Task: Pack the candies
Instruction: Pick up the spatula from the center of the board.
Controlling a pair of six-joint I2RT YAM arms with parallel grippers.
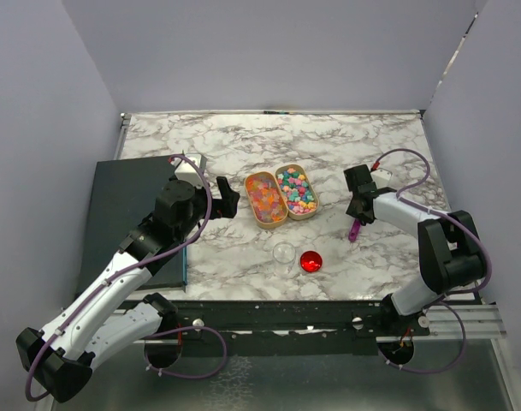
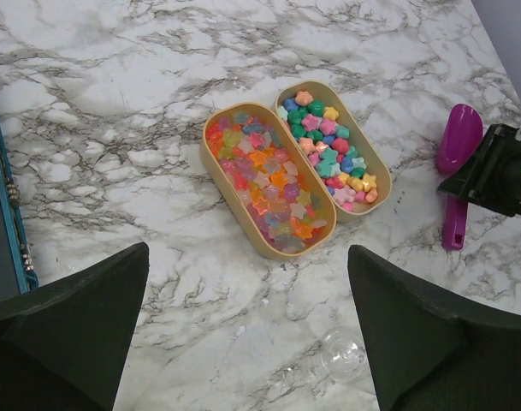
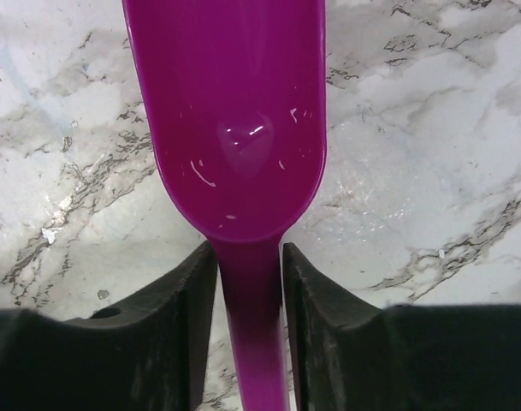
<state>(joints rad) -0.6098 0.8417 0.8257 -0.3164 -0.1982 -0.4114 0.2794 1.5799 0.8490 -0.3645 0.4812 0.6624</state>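
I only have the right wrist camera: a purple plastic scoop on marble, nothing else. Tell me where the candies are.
Observer: The small pastel candies fill two tan oval trays lying side by side at mid-table, to the left of the purple plastic scoop.
Operator: Find me a container.
Observer: A small clear round jar sits nearer the arm bases than the trays, with a shiny red round lid just to its right.
Operator: Report the left arm.
Observer: Its end effector is wide open and empty, just left of the trays.
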